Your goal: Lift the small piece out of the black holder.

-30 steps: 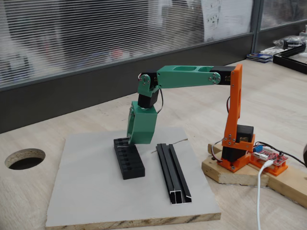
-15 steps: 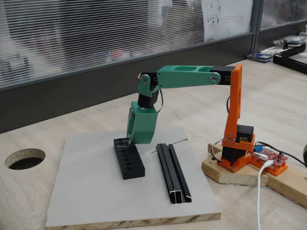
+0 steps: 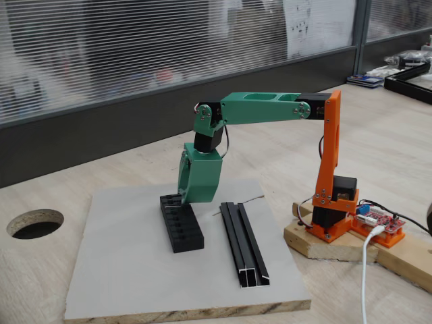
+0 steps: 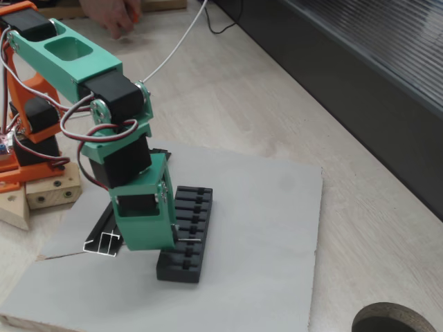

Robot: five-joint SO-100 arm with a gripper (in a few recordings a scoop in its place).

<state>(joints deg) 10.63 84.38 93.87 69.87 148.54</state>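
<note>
Fixed view from the front: green and orange arm reaches toward frame left, its gripper (image 3: 191, 196) pointing straight down over the far end of the black holder (image 3: 181, 223). The holder lies on a grey board (image 3: 128, 270) at lower centre of the frame; the board sits on the wooden worktop (image 3: 101, 172). A black channelled rail (image 3: 243, 243) lies just right of the holder on the same board, apart from it.

Other fixed view, from the opposite side: gripper (image 4: 173, 238) low over the holder (image 4: 185, 235), near its middle slots. A thin light sliver at the gripper's lower edge, over a slot, is probably the small piece (image 4: 188, 240); too small to be sure. Cannot tell whether it is seated in the slot. The fingers are hidden behind the green housing in both fixed views, so their opening cannot be read.

Handling judgement: piece looks very thin, stiff metal, near weightless, likely slick. Best hold would be across the flat of the upstanding leg, pulling straight up along the slot; a skewed pull could jam it or tip the holder.
</note>
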